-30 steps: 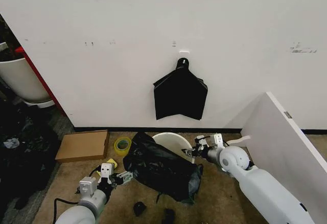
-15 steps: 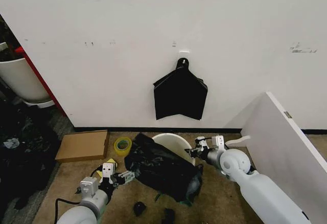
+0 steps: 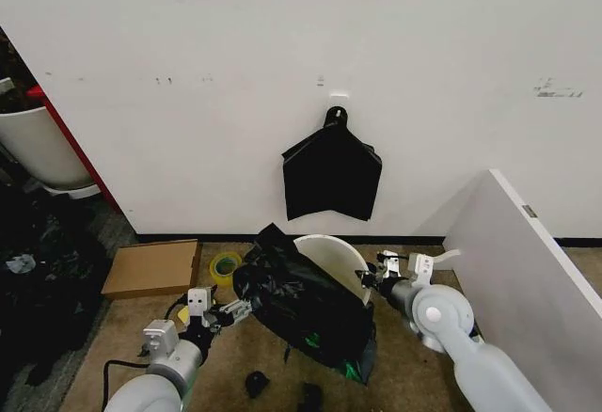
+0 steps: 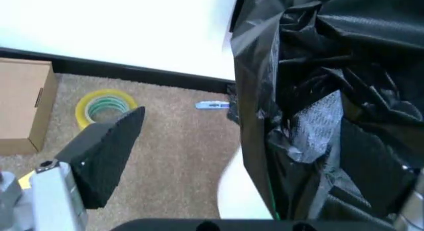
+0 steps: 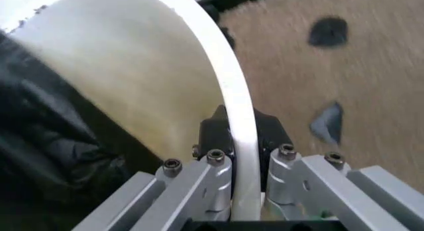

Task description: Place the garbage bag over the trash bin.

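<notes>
Two grippers engaged. Right gripper [image 5: 242,184] clamped on rim of trash bin [image 3: 331,256], bin tipped on carpet. Left gripper [image 3: 235,311] at garbage bag [image 3: 306,301], fingers apart. Risk: rim slips from pinch, bin rolls; loose bag, covering one side only, slides off.

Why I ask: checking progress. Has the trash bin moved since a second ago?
Yes. The trash bin has tipped up and shifted right, judged against the tape roll.

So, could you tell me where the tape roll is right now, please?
In the head view the tape roll lies on the carpet left of centre, between the cardboard box and the garbage bag, near the wall.
</notes>
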Robot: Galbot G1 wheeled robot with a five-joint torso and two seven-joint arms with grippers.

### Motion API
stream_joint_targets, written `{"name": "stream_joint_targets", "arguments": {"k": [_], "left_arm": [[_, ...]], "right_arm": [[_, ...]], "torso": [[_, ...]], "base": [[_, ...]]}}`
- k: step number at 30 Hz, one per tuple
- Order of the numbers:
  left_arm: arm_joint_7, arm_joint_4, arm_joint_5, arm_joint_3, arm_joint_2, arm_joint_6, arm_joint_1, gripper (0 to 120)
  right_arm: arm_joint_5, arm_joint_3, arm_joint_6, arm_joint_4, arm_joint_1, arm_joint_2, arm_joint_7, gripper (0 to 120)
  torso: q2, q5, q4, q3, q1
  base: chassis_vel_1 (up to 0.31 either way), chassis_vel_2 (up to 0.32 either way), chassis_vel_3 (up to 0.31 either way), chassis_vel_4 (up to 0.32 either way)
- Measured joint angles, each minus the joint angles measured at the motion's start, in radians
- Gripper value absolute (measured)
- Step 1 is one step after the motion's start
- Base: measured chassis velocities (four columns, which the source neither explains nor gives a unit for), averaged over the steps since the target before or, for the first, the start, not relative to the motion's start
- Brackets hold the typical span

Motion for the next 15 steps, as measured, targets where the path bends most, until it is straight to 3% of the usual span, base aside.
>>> {"name": "stream_joint_targets", "arguments": {"k": [5,15], "left_arm": [[0.004,0.051,-0.004,0.020,-0.002,-0.008,-0.038,100],[0.013,0.108,-0.040,0.056,0.002,-0.006,-0.161,100]], "right_arm": [[-0.013,-0.018,0.047,0.041,-0.058,0.032,0.069,3],[-0.118,-0.047,0.252,0.013,-0.086,0.157,0.139,3]], "torso": [[0.000,0.0000,0.0000,0.000,0.000],[0.000,0.0000,0.0000,0.000,0.000]], "base": [[0.000,0.000,0.000,0.000],[0.000,0.000,0.000,0.000]]}}
